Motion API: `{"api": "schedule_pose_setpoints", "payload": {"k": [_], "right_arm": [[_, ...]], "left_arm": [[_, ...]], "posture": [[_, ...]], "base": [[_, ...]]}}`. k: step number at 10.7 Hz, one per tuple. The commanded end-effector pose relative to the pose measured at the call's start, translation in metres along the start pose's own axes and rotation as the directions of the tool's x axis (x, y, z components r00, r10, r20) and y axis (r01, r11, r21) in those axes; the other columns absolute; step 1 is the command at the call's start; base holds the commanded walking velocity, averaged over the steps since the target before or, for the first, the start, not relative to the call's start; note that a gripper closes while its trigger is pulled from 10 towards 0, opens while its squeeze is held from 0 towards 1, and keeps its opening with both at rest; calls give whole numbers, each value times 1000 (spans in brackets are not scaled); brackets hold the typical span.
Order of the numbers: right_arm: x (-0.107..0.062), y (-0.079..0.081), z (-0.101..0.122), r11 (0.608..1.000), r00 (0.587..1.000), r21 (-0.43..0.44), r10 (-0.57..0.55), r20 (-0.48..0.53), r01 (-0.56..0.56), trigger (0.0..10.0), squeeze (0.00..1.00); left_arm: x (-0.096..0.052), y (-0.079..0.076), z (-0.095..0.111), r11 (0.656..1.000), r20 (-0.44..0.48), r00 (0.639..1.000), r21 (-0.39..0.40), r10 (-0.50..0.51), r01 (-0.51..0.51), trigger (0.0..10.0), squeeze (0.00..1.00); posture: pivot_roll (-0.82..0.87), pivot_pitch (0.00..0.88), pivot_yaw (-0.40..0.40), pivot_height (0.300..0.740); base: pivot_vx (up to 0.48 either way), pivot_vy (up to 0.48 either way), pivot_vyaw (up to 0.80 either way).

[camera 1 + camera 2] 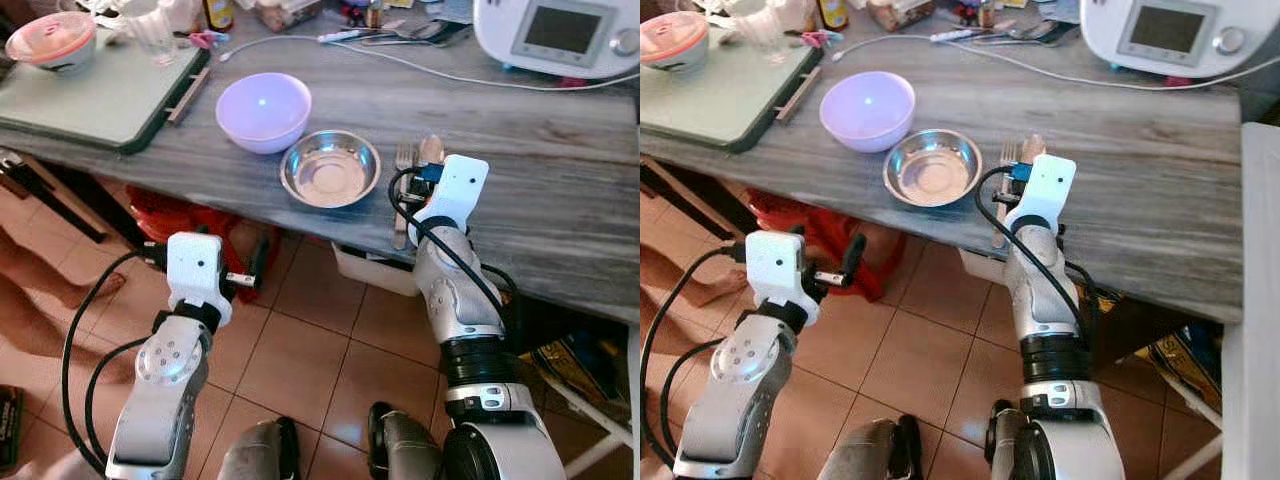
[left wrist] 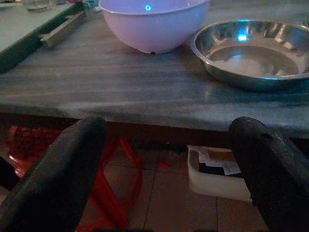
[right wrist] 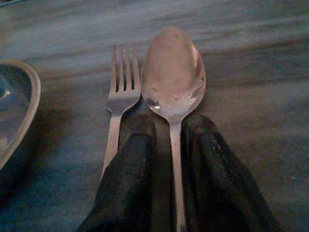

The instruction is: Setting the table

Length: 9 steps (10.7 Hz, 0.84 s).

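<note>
Right gripper point(image 3: 171, 145) straddles the silver metal spoon point(image 3: 174, 82) handle, beside the silver fork point(image 3: 120, 92) on the grey wooden surface point(image 1: 540, 190). Lay it parallel before you release.

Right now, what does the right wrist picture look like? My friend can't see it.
Two black fingers stand either side of the handle of a spoon lying bowl-up on a grey wooden table. A fork lies beside the spoon, and the rim of a metal bowl shows at the edge.
</note>
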State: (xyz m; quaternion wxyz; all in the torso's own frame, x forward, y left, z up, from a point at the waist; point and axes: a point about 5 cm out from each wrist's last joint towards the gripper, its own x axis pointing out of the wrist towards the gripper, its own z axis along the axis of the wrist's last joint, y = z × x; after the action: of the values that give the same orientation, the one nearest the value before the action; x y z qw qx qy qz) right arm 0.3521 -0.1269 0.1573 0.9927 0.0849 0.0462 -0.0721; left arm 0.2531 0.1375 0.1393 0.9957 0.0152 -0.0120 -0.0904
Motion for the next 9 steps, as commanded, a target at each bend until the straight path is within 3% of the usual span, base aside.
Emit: {"api": "schedule_pose_setpoints", "payload": {"k": [1,3,6,9], "right_arm": [[-5,-12,-34,998,987,-29,-64,-145,60,10000,1000],[-4,-15,-26,997,992,-31,-77,-97,75,10000,1000],[-7,-18,-2,996,994,-27,-77,71,79,10000,1000],[-7,-25,7,994,985,-21,-106,135,110,10000,1000]], "left_arm": [[-2,4,-5,1000,-26,1000,13,7,-7,10000,0],[-1,3,-4,1000,-22,1000,10,6,-5,10000,0],[-1,2,-3,1000,-5,1000,1,9,-9,10000,0],[0,0,-3,1000,5,1000,-3,9,-9,10000,0]], "posture": [[74,249,111,740],[71,244,109,740],[62,202,103,740],[58,182,96,740]], "base": [[0,0,0],[0,0,0],[0,0,0],[0,0,0]]}}
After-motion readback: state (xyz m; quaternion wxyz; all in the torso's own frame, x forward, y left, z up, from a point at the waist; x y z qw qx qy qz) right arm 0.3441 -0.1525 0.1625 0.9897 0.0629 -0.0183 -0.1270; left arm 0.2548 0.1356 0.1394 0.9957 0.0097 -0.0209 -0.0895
